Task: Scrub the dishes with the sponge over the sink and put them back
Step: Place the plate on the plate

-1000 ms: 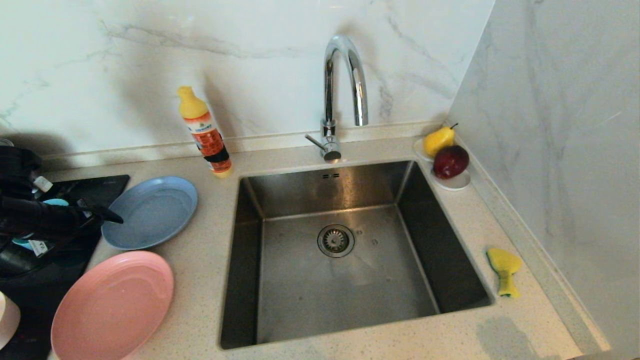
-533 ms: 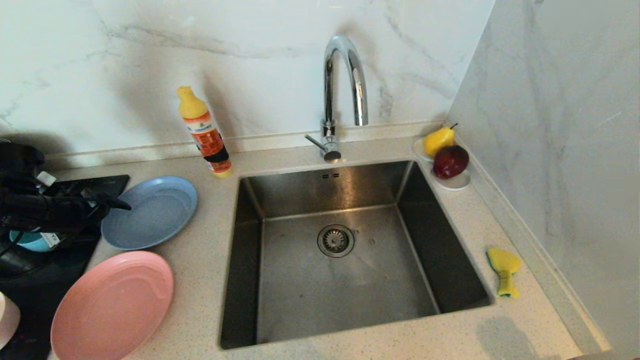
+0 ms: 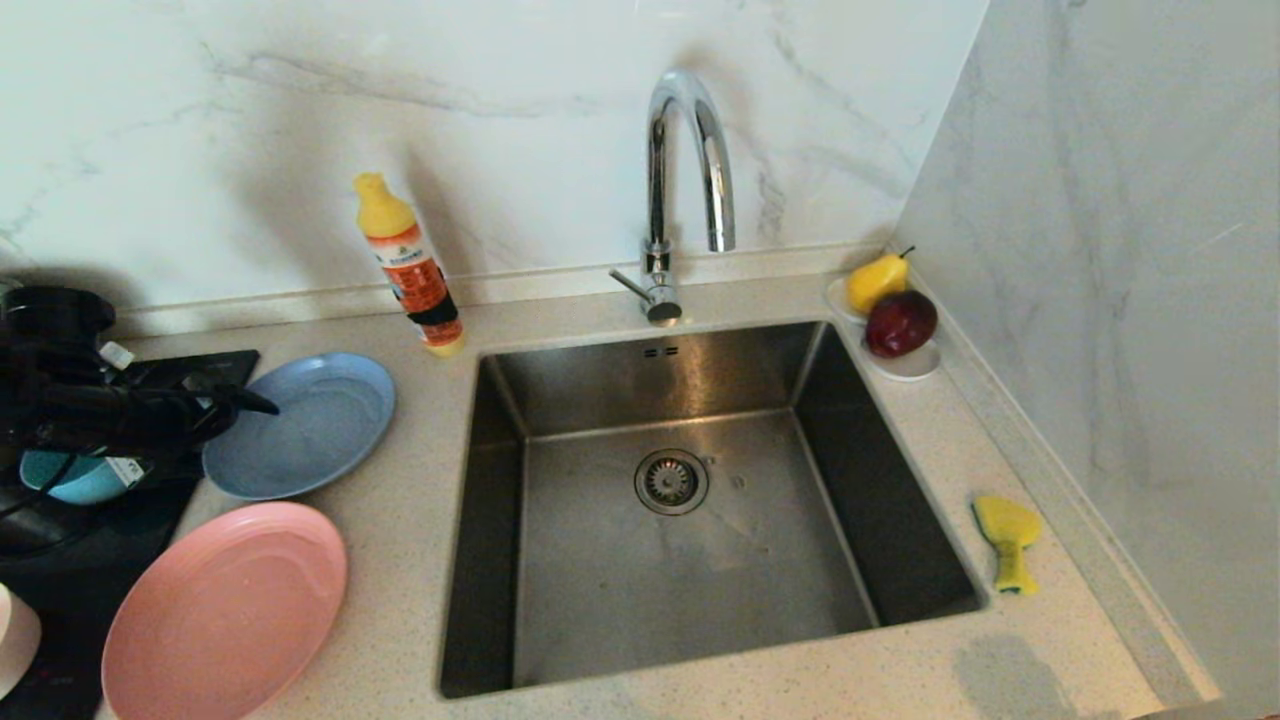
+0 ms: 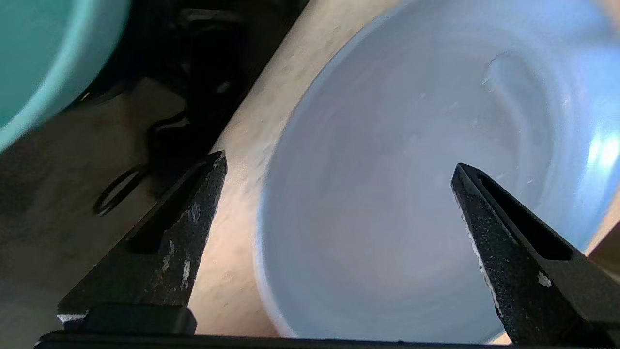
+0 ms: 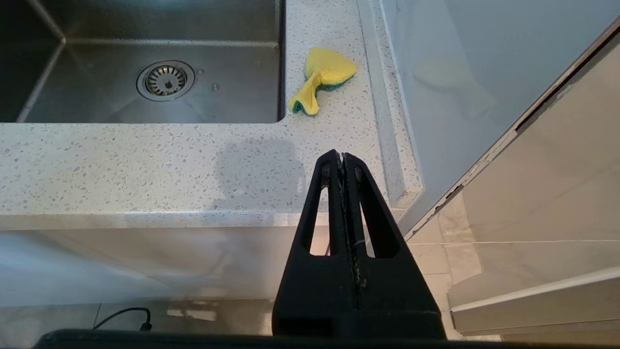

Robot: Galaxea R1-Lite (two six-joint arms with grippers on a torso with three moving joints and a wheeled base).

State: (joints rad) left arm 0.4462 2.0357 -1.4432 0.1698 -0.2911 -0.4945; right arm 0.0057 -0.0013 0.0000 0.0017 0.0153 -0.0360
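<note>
A pale speckled desk [image 3: 400, 560] runs under a marble backsplash, with the steel sink [image 3: 500, 560] sunk into its middle. In the head view, the left gripper [image 3: 250, 402] sits at nine o'clock from the drain; over the last second it has slid out from above the black hob toward the grey-blue plate [image 3: 310, 440], so its tip now overhangs that plate's near rim. The salmon-pink plate [image 3: 225, 610] lies between eight and nine o'clock, the teal bowl [image 3: 60, 480] peeks out under the arm, and the sponge [image 3: 1008, 540] rests on the desk at three o'clock from the drain, well apart from the arm. This looks like the reach for the first dish, with no scrubbing begun.

In the left wrist view, the fingers [image 4: 184, 237] stand spread to their widest, gripping nothing, with the grey-blue plate's edge between them and the teal bowl off to one side.

In the right wrist view, the right gripper [image 5: 343, 167] is parked above the desk's front edge, fingers pressed together and empty; the sponge lies beyond it beside the sink.
</note>
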